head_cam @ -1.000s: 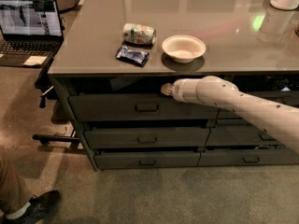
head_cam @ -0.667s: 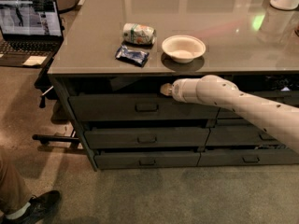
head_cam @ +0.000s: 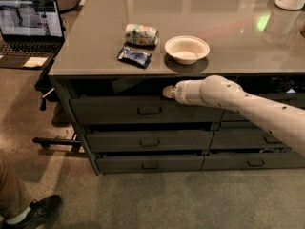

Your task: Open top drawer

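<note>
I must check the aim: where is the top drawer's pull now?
Camera view: the pull sits mid-front on the top drawer, below the counter edge; the tool is just above it, slightly to the right.

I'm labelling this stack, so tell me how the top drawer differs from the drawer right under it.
The top drawer has a taller, wider front than the drawer under it. The gripper sits at the top drawer's upper edge, up and right of its pull in the view; nothing touches the drawer under it. Both are dark grey with a small centred loop pull.
</note>
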